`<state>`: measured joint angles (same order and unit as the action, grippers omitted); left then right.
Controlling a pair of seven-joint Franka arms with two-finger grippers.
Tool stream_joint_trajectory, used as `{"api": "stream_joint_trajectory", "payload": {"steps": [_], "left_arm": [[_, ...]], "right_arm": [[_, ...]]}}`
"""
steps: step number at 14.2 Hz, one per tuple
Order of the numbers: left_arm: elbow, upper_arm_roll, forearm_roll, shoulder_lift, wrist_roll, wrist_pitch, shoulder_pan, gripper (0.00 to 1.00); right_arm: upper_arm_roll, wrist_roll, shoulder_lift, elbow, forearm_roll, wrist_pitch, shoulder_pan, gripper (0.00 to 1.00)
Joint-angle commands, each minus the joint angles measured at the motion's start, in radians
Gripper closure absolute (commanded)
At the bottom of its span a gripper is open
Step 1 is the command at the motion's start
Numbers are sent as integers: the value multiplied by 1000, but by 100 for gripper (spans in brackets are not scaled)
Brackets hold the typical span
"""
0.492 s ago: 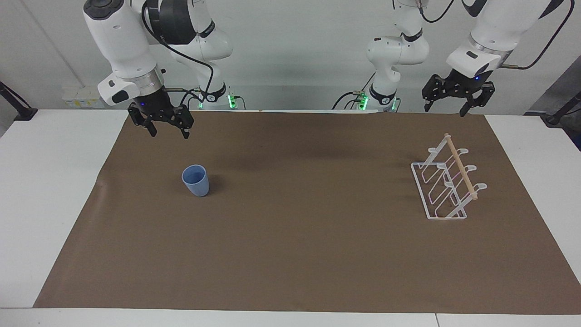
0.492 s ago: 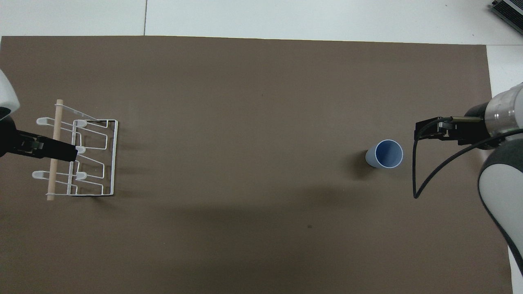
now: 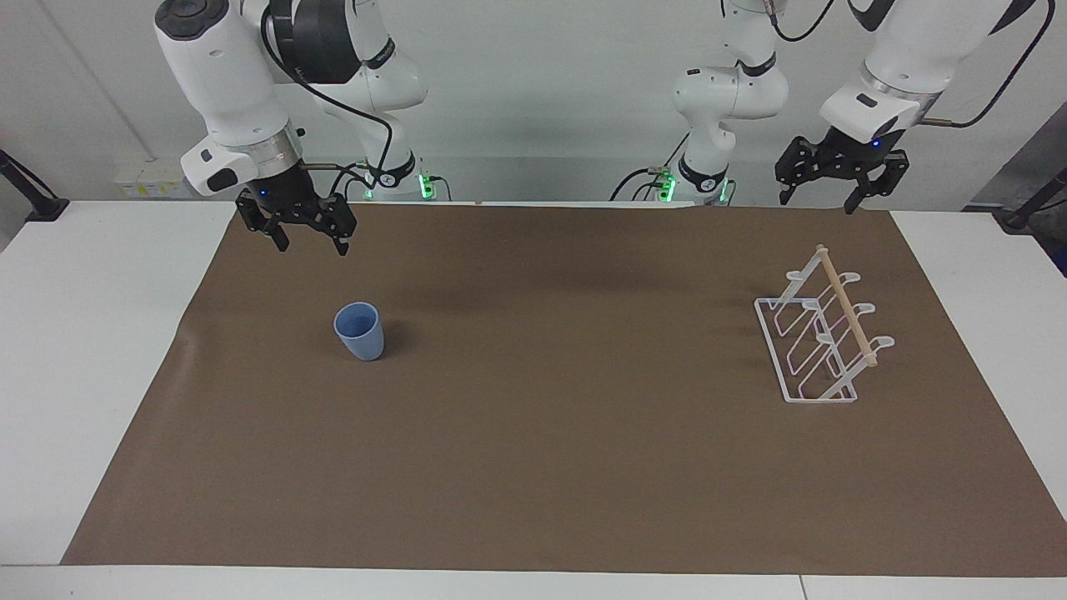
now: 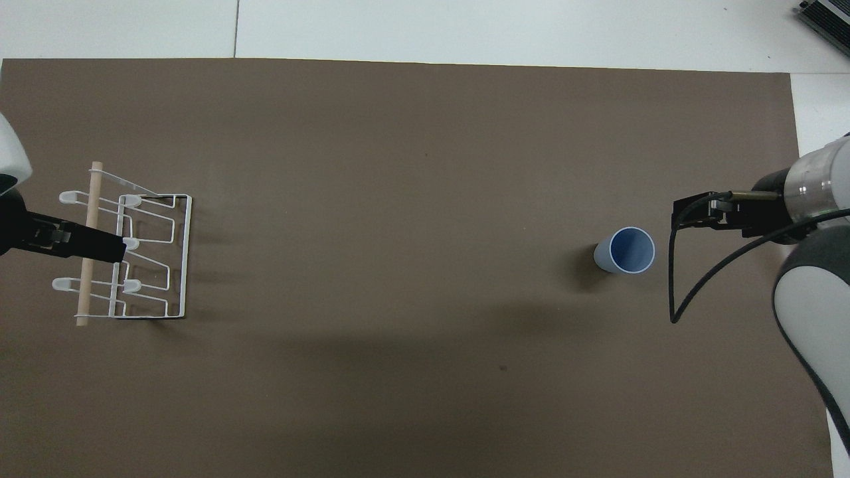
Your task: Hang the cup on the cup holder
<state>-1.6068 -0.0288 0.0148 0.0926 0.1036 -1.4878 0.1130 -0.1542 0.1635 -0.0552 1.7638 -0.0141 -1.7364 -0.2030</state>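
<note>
The light-blue cup (image 3: 360, 331) stands upright, mouth up, on the brown mat toward the right arm's end; it also shows in the overhead view (image 4: 625, 250). The white wire cup holder (image 3: 821, 333) with its wooden dowel stands toward the left arm's end, and shows in the overhead view (image 4: 126, 255) too. My right gripper (image 3: 311, 247) is open and empty, raised over the mat beside the cup and apart from it. My left gripper (image 3: 816, 204) is open and empty, held high. From above, the left gripper (image 4: 109, 247) covers part of the holder but does not touch it.
The brown mat (image 3: 542, 467) covers most of the white table (image 3: 83, 333). A black cable (image 4: 684, 292) hangs in a loop from the right wrist, near the cup.
The right arm has shifted very slightly. The cup, the holder and the left gripper stay where they were.
</note>
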Motion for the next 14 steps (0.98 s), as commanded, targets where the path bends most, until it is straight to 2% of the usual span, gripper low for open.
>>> {"api": "stream_joint_trajectory", "payload": {"steps": [1, 5, 8, 14], "left_arm": [[-9, -3, -10, 9, 8, 11, -9, 0], [-9, -3, -10, 10, 8, 11, -9, 0], [-9, -3, -10, 10, 8, 11, -9, 0], [-9, -3, -10, 9, 8, 11, -9, 0]], "right_arm": [[4, -4, -29, 58, 0, -23, 7, 0], [10, -15, -42, 176, 0, -150, -7, 0], [13, -22, -26, 285, 2, -306, -38, 0], [13, -27, 78, 428, 5, -580, -52, 0]]}}
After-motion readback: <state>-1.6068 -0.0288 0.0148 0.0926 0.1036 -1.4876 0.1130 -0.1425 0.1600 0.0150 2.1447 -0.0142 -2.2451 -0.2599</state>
